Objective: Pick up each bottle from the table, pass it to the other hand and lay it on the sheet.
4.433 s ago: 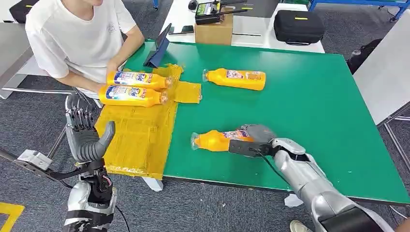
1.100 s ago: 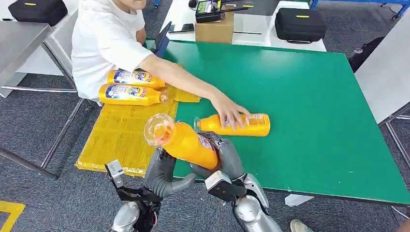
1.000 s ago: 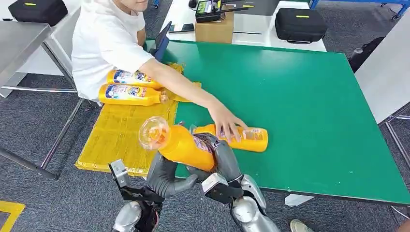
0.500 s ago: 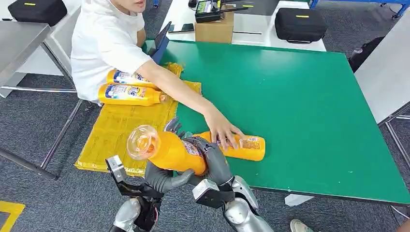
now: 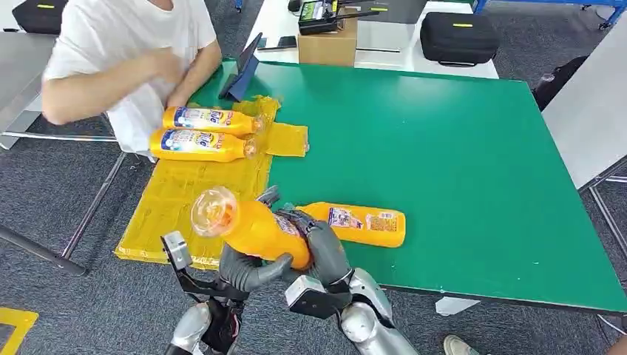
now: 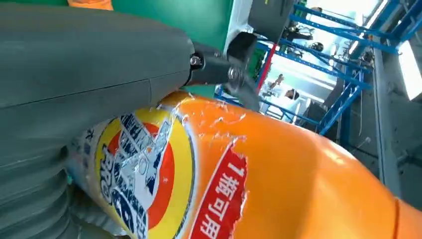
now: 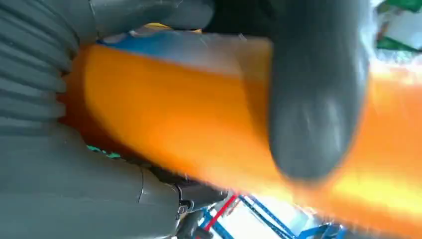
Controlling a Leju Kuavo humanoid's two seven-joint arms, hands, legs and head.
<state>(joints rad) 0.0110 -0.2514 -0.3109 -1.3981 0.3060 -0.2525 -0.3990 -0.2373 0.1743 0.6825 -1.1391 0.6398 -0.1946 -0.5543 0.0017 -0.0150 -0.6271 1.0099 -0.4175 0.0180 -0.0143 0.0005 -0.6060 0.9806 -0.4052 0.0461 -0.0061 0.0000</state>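
While both hands meet at the near edge of the green tabletop (image 5: pixel 473 148), an orange detergent bottle (image 5: pixel 255 231) sits raised between them, tilted, its clear round end toward the camera and its torn blue-and-white label under the fingers. From the left, the left hand (image 5: pixel 248 270) cups the bottle from below, thumb curled up its side; the right hand (image 5: pixel 319 248) wraps over the labelled body from above, but is letting go, so only the left is grasping it. On the yellow sheet (image 5: pixel 200 200) at the left lie two more bottles (image 5: pixel 203 132) side by side, just beside the person in a white shirt (image 5: pixel 126 52). A fourth bottle (image 5: pixel 362 224) lies flat on the tabletop just beyond the right hand.

Close up, the left wrist view shows red Chinese print and scuffed label edges (image 6: pixel 219 199); the right wrist view shows a blurred thumb (image 7: pixel 313 99) pressed across the orange body.

Half a second ago the person's hand rested on the lying bottle; now that arm is drawn back to the left.
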